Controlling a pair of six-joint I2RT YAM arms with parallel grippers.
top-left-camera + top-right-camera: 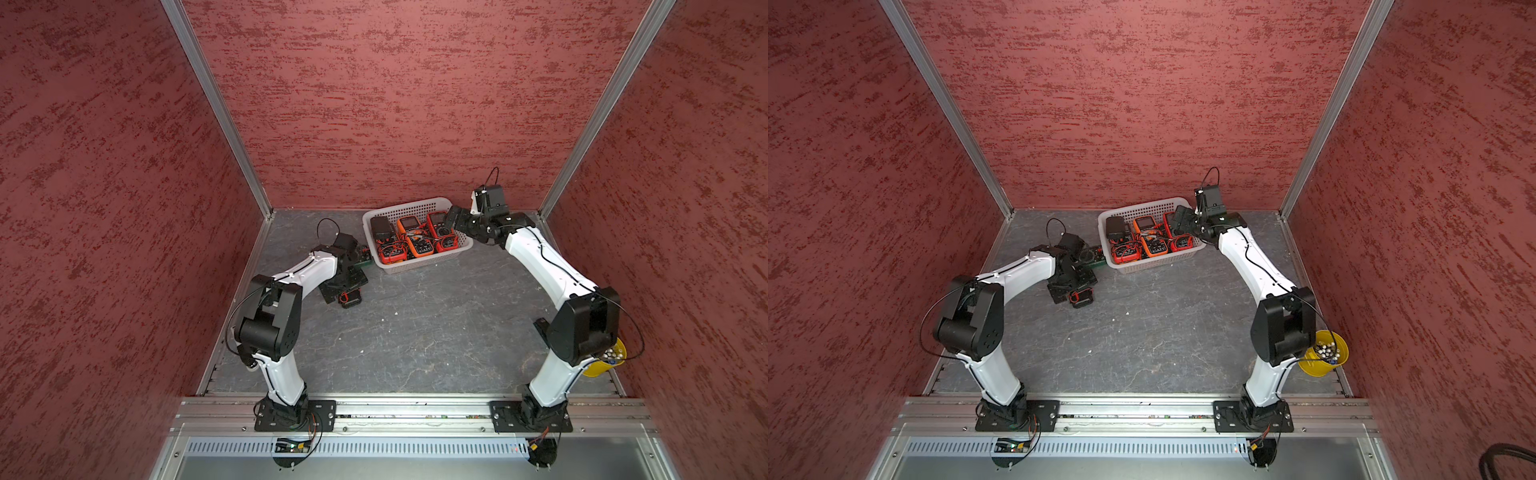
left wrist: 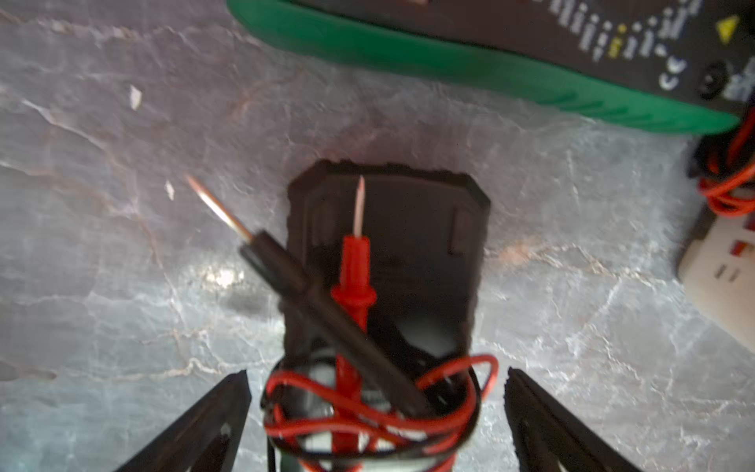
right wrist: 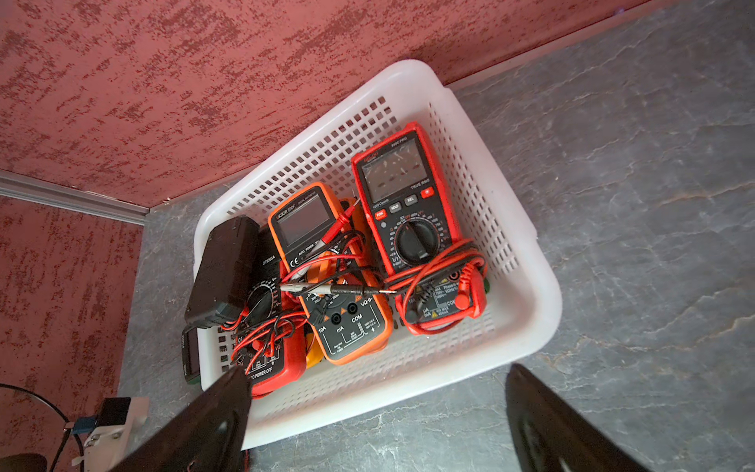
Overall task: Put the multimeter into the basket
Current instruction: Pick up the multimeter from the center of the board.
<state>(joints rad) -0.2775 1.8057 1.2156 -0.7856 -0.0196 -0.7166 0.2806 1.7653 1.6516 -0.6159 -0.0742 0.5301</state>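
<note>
Multimeter [image 2: 388, 245]: where is it, Jo?

Jo: Black one, on the table [image 1: 415, 332] left of the basket [image 3: 543, 310], leads [image 2: 367, 412] bundled on top. Left gripper [image 2: 376, 372] straddles it, jaws wide, nothing held, likely lining up a grasp.

Sam: And the right gripper [image 3: 378, 367]?

Jo: Spread empty over the basket's right end, probably clear of the drop.
</note>
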